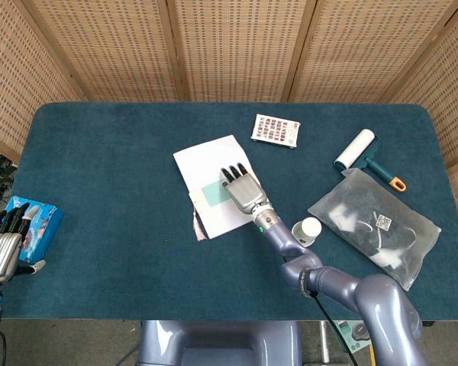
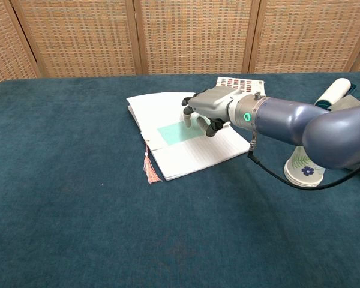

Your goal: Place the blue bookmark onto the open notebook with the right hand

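The blue bookmark [image 2: 179, 132] is seen lying flat on the open notebook [image 2: 186, 153], near the middle of the tabletop [image 2: 78, 210]. From the chest view, a pink tassel [image 2: 150, 171] is seen nearest, trailing off the notebook's 7 o'clock corner onto the cloth. At 3 o'clock of the notebook, a paper cup [image 2: 303, 168] with a floral print is partly covered by the right forearm.

The right robot hand [image 2: 211, 108] is held palm down over the 3 o'clock end of the bookmark, with its fingers [image 2: 186, 118] curled downward and apart; nothing is gripped in it. Whether the fingertips touch the bookmark cannot be told, since the hand covers that end in both views. The right arm is stretched from the lower right edge across to the notebook.

In the head view, the left robot hand [image 1: 1, 255] is seen at the far 9 o'clock edge, cut off by the frame; it is open. A blue packet [image 1: 38, 225] lies just beside it.

Farther back, at 1 o'clock of the notebook, a printed card [image 1: 275, 130] is seen. A lint roller [image 1: 359, 152] and a clear bag [image 1: 374, 221] of white items lie toward 3 o'clock.
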